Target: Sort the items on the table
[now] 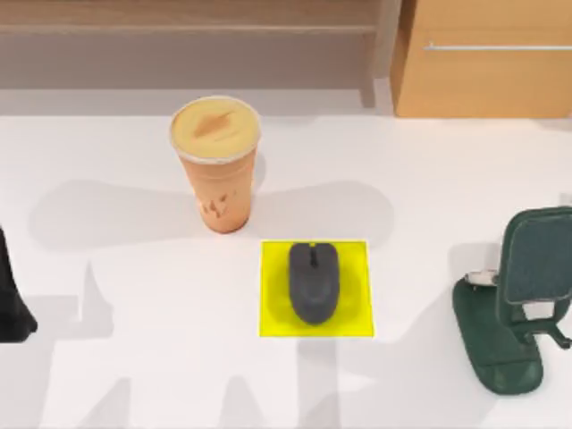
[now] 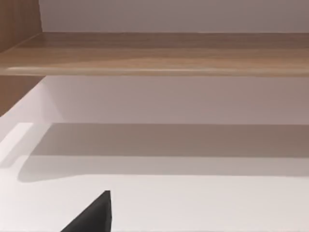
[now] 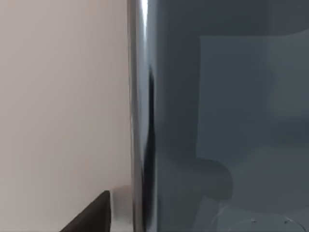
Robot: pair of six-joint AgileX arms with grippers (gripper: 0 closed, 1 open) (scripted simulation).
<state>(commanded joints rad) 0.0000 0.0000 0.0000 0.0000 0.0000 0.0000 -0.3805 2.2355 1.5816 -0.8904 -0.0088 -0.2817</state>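
The mouse point(image 1: 314, 282) lay on the yellow square point(image 1: 357, 317), with the cup point(image 1: 217, 166) upright at its 10 o'clock. The phone point(image 1: 537, 259) leaned on the green stand point(image 1: 494, 350) at 3 o'clock. I cannot tell how either gripper's fingers stood

The cup point(image 1: 216, 165), tall, orange and lidded, is seen upright on the table point(image 1: 116, 375) in the upper left-centre of the top frame. The mouse point(image 1: 314, 281), dark grey and oval, is laid flat just below and right of centre, near the cup but apart from it. The phone point(image 1: 536, 257), slate-grey and rectangular, is propped tilted at the right edge of the frame; its glossy edge is seen close up in the right wrist view point(image 3: 142, 121).
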